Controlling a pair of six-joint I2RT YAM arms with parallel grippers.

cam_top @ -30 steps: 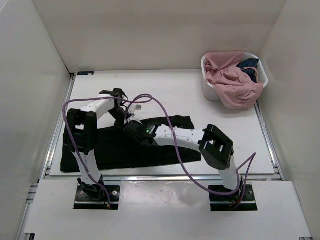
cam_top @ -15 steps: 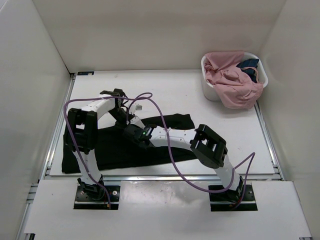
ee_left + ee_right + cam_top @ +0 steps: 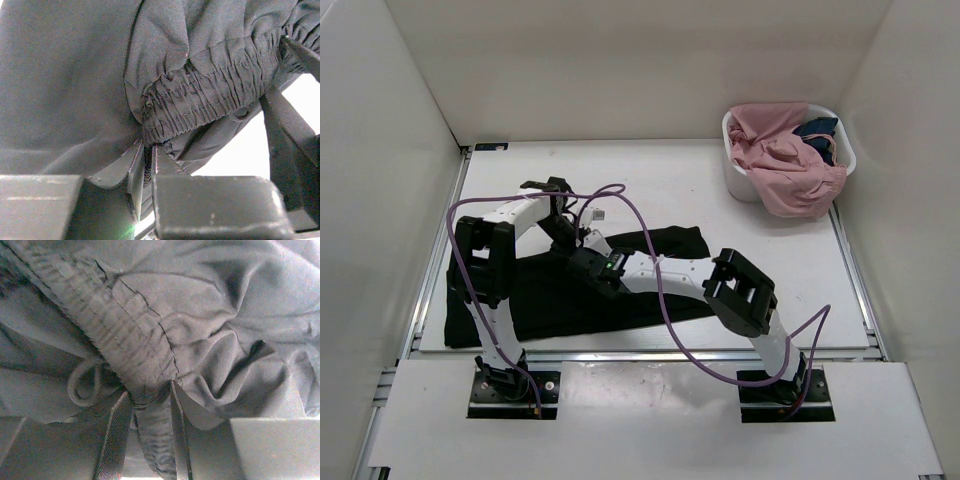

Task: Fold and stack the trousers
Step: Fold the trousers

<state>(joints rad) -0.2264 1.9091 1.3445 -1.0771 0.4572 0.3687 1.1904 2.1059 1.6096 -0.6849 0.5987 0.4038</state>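
Black trousers [image 3: 535,300] are lying spread across the near-left desk [image 3: 720,190], with the left gripper [image 3: 148,150] clamping the elastic waistband [image 3: 210,95] and the right gripper [image 3: 150,390] straddling it, its hold not determinable; the first fold is apparently being set up, requiring a confirmed right grasp before both lift together.

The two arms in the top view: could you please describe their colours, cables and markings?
The left arm and right arm have white links, black joints and black base plates. A purple cable loops along each. A green light glows near the right arm's wrist. The left end effector and right end effector have flat, dark grey fingers.
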